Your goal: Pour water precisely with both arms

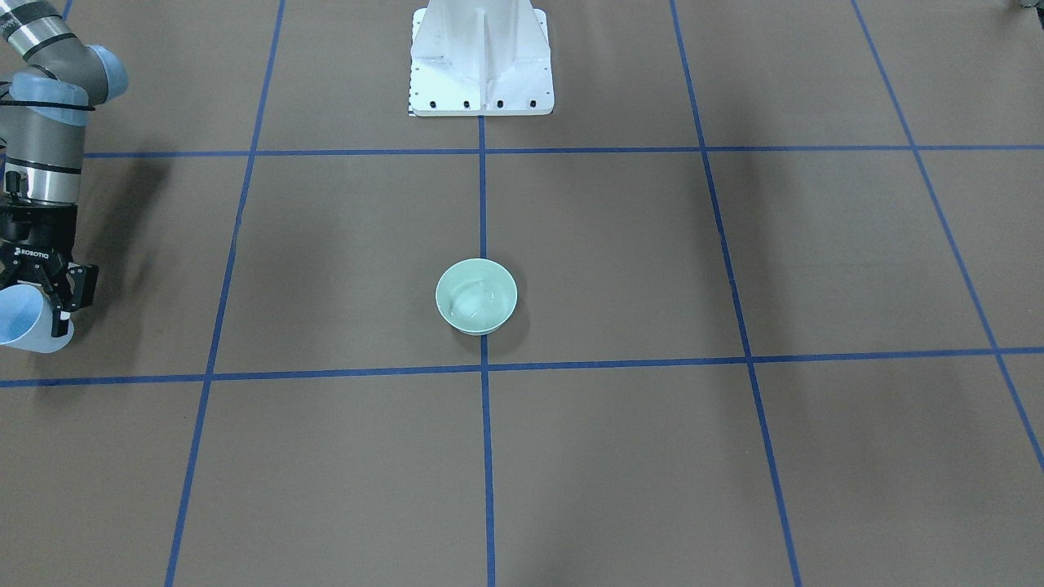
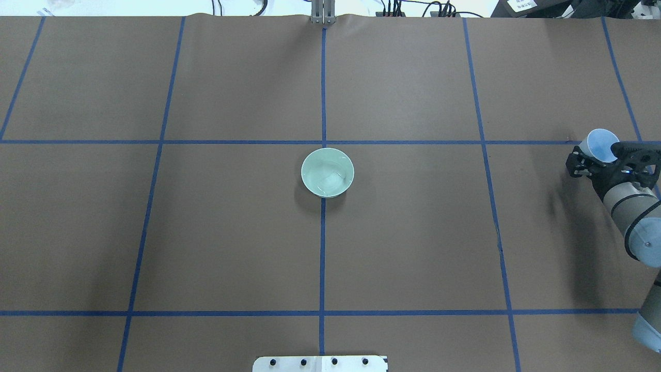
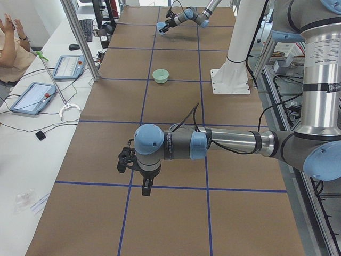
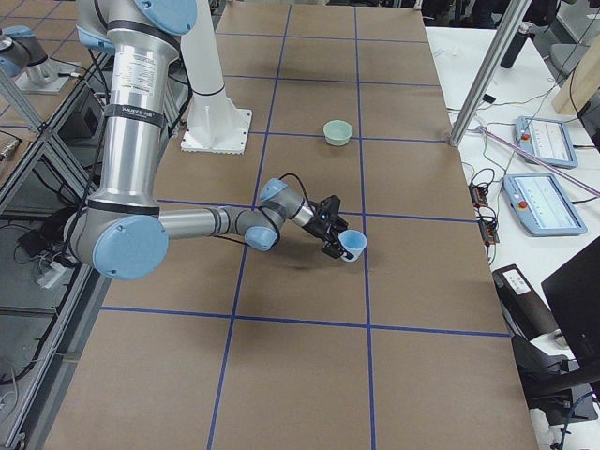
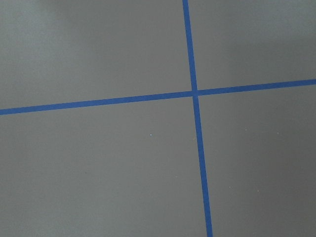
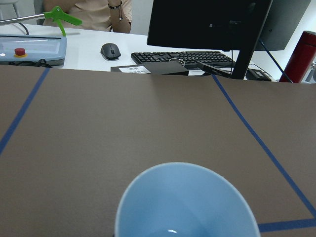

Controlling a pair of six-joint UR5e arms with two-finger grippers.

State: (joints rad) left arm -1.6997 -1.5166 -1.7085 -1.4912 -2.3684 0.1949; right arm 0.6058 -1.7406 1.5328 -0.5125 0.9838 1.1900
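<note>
Brown table (image 1: pixel 652 456); right fingers (image 1: pixel 81 285) hold blue cup (image 1: pixel 24 322) tilted, mouth facing robot's right.

Brown table (image 2: pixel 413 232), taped in a blue grid: pale green bowl (image 2: pixel 327 172) dead centre, white pedestal (image 1: pixel 481 57) mid robot-side edge.

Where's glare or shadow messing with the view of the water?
Overhead exterior: glossy reflections break up the water in the green bowl, and a soft shadow falls beside the bowl. Exterior front-facing: similar sheen in the bowl, with faint diffuse shadow bands across the table. Right wrist-mounted: the blue cup crowds the bottom edge, one tiny highlight inside. Left wrist-mounted: flat, even light, no glare.
</note>
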